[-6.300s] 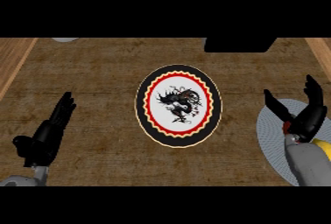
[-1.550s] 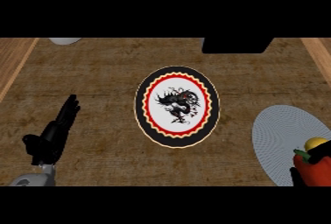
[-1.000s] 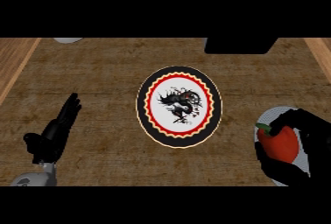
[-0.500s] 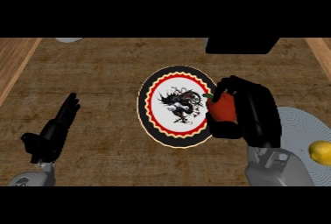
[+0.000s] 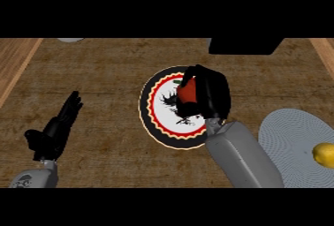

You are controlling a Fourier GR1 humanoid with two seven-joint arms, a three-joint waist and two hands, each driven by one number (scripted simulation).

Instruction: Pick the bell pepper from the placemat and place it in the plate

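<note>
The red bell pepper [image 5: 187, 92] with a green stem is held in my right hand [image 5: 210, 95], whose fingers curl round it. Hand and pepper hang over the right half of the round plate [image 5: 157, 123], which has a black rim, a red ring and a black dragon drawing on white. I cannot tell whether the pepper touches the plate. The grey round placemat [image 5: 294, 141] lies at the right edge. My left hand [image 5: 55, 128] rests open at the lower left, fingers straight.
A yellow fruit [image 5: 324, 154] sits on the placemat's right side. A black box [image 5: 244, 45] stands at the counter's far edge, a pale object [image 5: 70, 39] at the far left. Wooden borders run along both sides.
My right hand took the pepper from the placemat and carried it left, now over the plate. The left hand has stayed in place.
</note>
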